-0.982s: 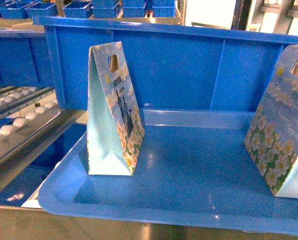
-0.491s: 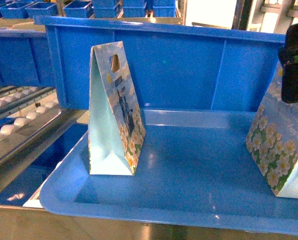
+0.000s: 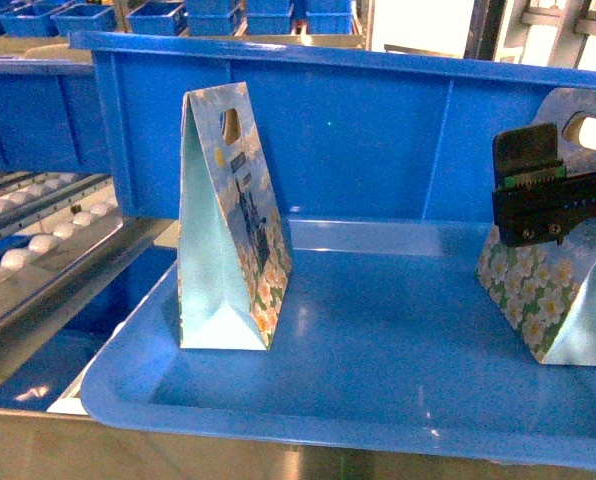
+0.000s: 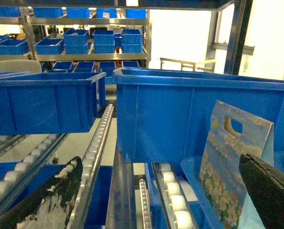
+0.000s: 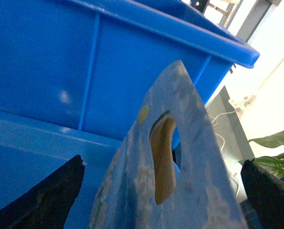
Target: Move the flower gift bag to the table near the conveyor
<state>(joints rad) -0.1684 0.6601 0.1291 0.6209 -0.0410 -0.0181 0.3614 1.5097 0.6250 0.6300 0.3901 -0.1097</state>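
Head view looks down onto the tray (image 3: 278, 420); both wrist views sit close, facing bags.

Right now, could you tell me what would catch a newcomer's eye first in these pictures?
Probably the two daisy-printed gift bags standing in the blue tray: one bag upright at the left, the other bag at the right edge. The right gripper reaches in across that right bag, its jaws open to either side of the bag's top. White conveyor rollers slope along the far left.

Daisy-printed flower gift bag (image 3: 546, 290) upright between open jaws
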